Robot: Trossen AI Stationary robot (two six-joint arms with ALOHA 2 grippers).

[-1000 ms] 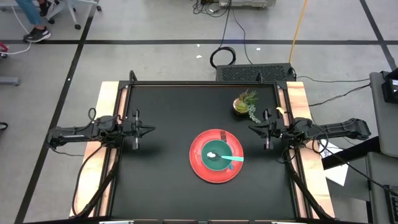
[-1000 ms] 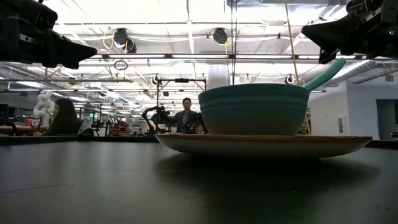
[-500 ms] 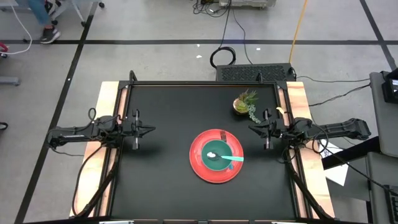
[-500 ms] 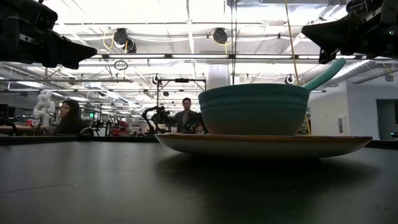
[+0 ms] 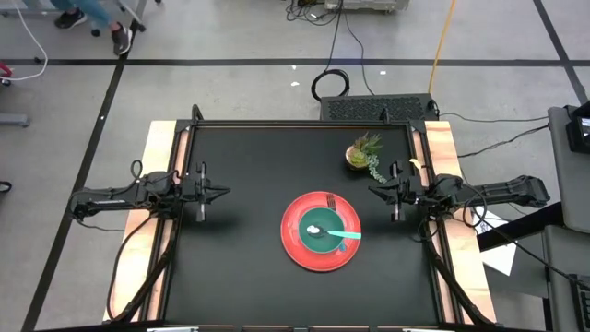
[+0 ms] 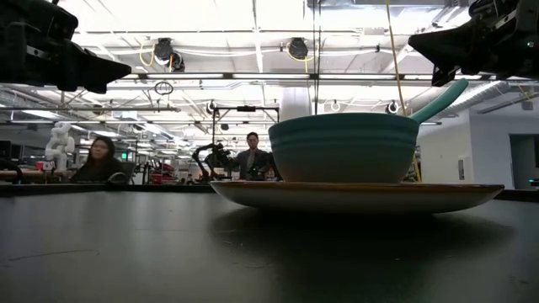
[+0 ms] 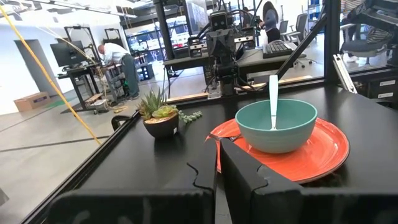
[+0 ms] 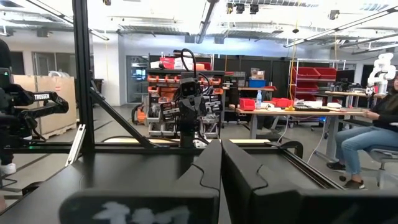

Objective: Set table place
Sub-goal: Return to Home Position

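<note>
A round red plate rests on the black table, right of its middle. A teal bowl stands on the plate; it also shows in the left wrist view. A spoon lies in the bowl, its teal handle leaning on the bowl's right rim. A thin metal piece lies by the plate's far rim; whether it is the fork, I cannot tell. My left gripper hovers shut and empty left of the plate. My right gripper hovers shut and empty right of the plate.
A small potted green plant stands at the table's far right, just beyond my right gripper. Light wooden strips run along the table's left and right sides. People sit at desks in the room behind the table.
</note>
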